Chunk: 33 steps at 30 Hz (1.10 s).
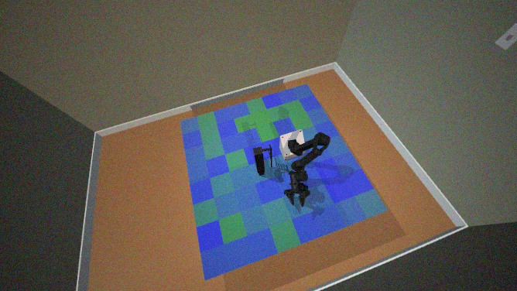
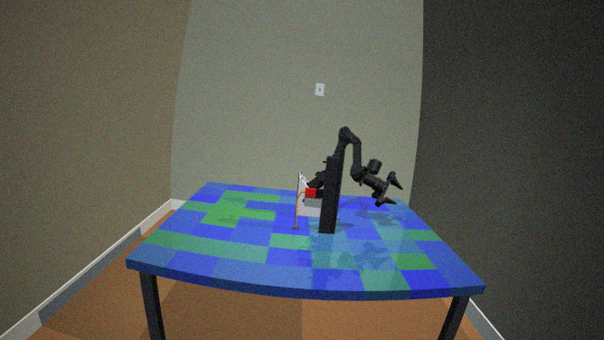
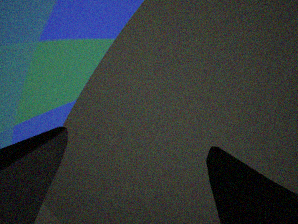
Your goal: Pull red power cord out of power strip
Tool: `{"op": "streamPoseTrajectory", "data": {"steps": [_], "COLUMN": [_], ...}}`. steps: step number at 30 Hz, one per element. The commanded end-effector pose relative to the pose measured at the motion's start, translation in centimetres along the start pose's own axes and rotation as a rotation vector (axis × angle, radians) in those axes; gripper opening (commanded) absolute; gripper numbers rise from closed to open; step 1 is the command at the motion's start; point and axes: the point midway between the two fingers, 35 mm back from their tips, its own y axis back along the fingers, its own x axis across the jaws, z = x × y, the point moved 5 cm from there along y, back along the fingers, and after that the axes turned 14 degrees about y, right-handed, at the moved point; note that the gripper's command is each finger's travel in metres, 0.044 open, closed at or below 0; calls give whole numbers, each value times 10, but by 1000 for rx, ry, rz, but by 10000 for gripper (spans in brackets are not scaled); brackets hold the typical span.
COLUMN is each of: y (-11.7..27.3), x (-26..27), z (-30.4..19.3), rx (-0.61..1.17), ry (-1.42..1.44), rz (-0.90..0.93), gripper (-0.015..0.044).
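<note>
- Gripper (image 2: pixel 388 187): fingers spread wide, holding nothing, high over the table (image 2: pixel 253 271), pointing away from the work.
- Further back, red plug (image 2: pixel 310 193) sits in the upright black power strip (image 2: pixel 329 199).
- Step: approach not begun; next, turn back toward the plug.

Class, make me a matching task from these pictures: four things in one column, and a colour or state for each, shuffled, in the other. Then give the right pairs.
Things:
1. plug
2. pincer
3. cord
4. table top

Colour or state:
A. blue and green squares
B. open, holding nothing, off to the side of the strip
C. red
D. orange, hanging down to the table

Pairs: 1-C, 2-B, 3-D, 4-A
</note>
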Motion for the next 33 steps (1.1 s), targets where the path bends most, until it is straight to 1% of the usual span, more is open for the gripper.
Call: {"op": "streamPoseTrajectory", "data": {"steps": [1, 5, 9, 15, 21, 27, 33], "y": [0, -3, -5, 1, 18, 49, 93], "x": [0, 11, 32, 59, 83, 105, 119], "z": [-1, -15, -46, -91, -137, -188, -236], "rx": [2, 40, 128, 273, 440, 652, 888], "ry": [-1, -38, -113, -222, -331, -455, -575], "rz": [3, 64, 177, 318, 433, 532, 595], "gripper": [374, 269, 164, 160, 160, 160, 160]}}
